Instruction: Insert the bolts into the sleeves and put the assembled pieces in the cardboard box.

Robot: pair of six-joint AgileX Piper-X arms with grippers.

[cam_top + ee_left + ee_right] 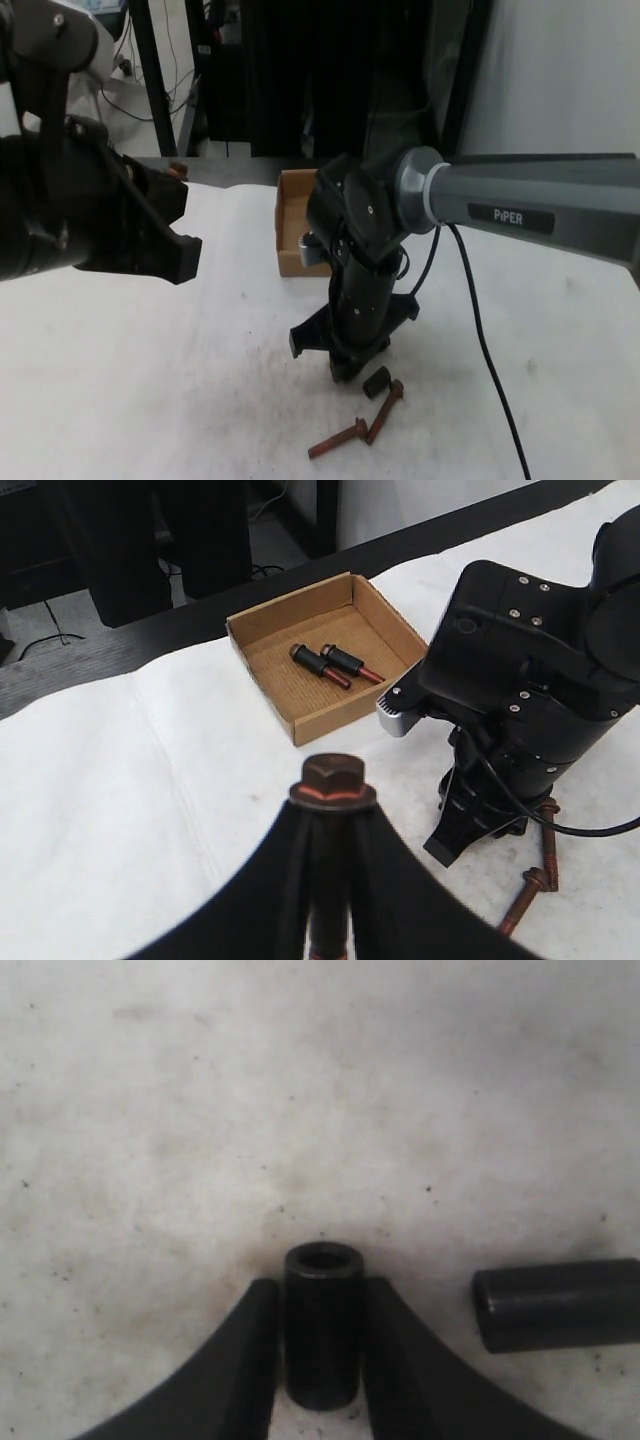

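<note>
Closest to us, our left gripper (330, 830) is closed on a bolt (332, 780), raised above the white cloth (150, 780). Our right gripper (322, 1305) pinches a sleeve (322, 1350) close to the cloth, with a second sleeve (555, 1305) lying just beside it. Two assembled pieces (322, 666) lie in the cardboard box (300, 720).
</note>
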